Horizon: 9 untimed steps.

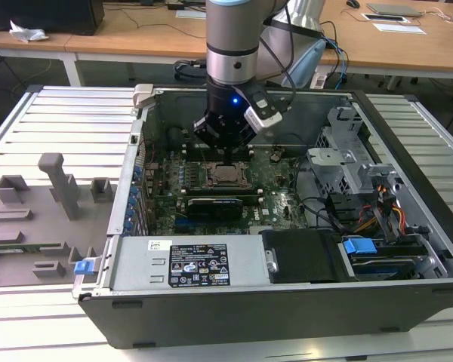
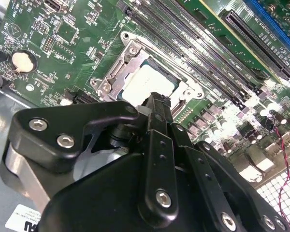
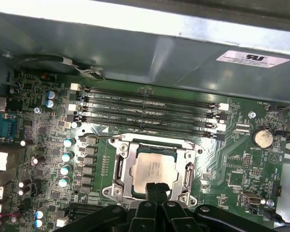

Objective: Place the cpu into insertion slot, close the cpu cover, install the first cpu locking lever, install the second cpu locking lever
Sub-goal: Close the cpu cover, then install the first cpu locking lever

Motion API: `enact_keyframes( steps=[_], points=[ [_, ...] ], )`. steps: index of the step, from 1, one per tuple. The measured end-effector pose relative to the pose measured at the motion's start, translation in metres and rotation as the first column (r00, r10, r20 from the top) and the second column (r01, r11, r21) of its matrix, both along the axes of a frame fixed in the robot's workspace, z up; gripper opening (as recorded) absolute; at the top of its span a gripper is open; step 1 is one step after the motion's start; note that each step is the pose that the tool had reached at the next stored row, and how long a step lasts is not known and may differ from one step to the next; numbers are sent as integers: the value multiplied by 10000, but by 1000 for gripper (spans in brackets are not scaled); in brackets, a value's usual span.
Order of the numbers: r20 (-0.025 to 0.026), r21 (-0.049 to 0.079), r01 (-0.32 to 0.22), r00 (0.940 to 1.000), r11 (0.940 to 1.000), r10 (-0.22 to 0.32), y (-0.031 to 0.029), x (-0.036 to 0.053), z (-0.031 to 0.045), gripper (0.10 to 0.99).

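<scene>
1. The open computer case (image 1: 302,313) sat on the slatted table (image 1: 68,113), with its green motherboard (image 3: 232,150) exposed.
2. The insertion slot (image 3: 152,146) already held the cpu (image 3: 154,166), and the cpu cover (image 3: 122,169) lay flat around the chip.
3. The tool (image 3: 157,187), fingers together and gripping nothing, hung just above the slot's edge farthest from the memory slots (image 3: 145,108). The cpu lay just beyond its tips, toward those slots.

light: bright, even, from above in the exterior view | glow: blue lamp (image 1: 233,100) on the arm (image 1: 232,38) | shadow: computer case (image 1: 287,317) dimmer inside, darkest beneath the arm | glare: cpu (image 2: 146,83) lid near white in the second wrist view; case wall (image 3: 135,21) washed out in the first wrist view | dark: black tool (image 2: 157,100) shows few details
</scene>
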<state>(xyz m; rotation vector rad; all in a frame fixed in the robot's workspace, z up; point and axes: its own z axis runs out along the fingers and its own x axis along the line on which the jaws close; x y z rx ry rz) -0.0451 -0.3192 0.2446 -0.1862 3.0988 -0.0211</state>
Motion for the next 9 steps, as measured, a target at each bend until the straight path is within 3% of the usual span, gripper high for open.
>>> enact_keyframes(
  steps=[9],
  points=[
    [0, 1, 0, 10000, 10000, 0, 2, 0, 1, 106]
  ],
)
